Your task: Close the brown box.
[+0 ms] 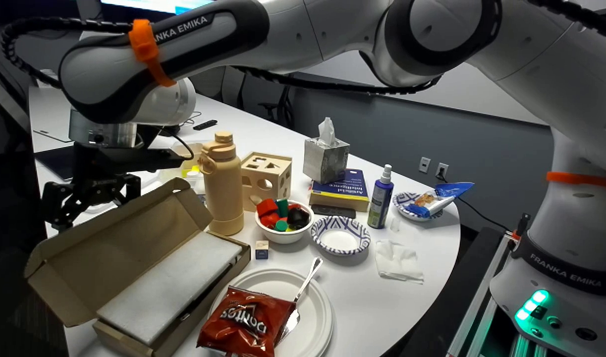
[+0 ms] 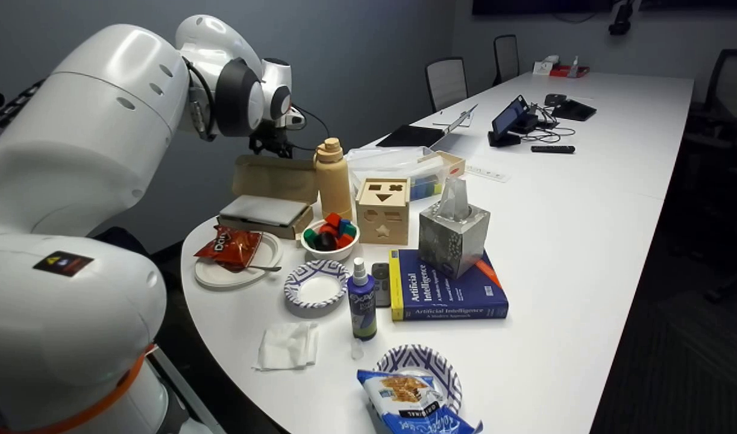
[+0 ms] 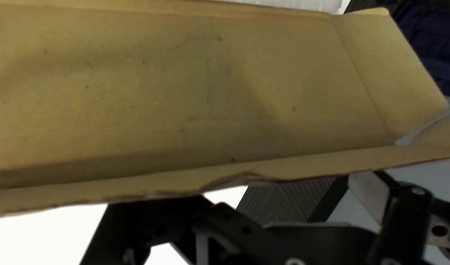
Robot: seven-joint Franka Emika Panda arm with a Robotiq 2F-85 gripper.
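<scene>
The brown box (image 1: pixel 199 313) stands with its lid (image 1: pixel 122 245) up and leaning back. A white slab (image 1: pixel 174 285) lies inside it. The box also shows in an exterior view (image 2: pixel 288 228). My gripper (image 1: pixel 93 201) is behind the raised lid, on its outer side, with its fingers spread and nothing between them. It also shows small above and behind the lid in an exterior view (image 2: pixel 273 144). In the wrist view the lid's inner face (image 3: pixel 195 92) fills the upper part, and its edge hides part of the gripper (image 3: pixel 283 206). I cannot tell whether they touch.
A tan bottle (image 1: pixel 223 188) stands close beside the box's lid, with a wooden shape box (image 1: pixel 266 178) behind it. A plate (image 1: pixel 318 317) with a red chip bag (image 1: pixel 248 320) and fork sits against the box's front. A bowl of blocks (image 1: pixel 284 237) is near.
</scene>
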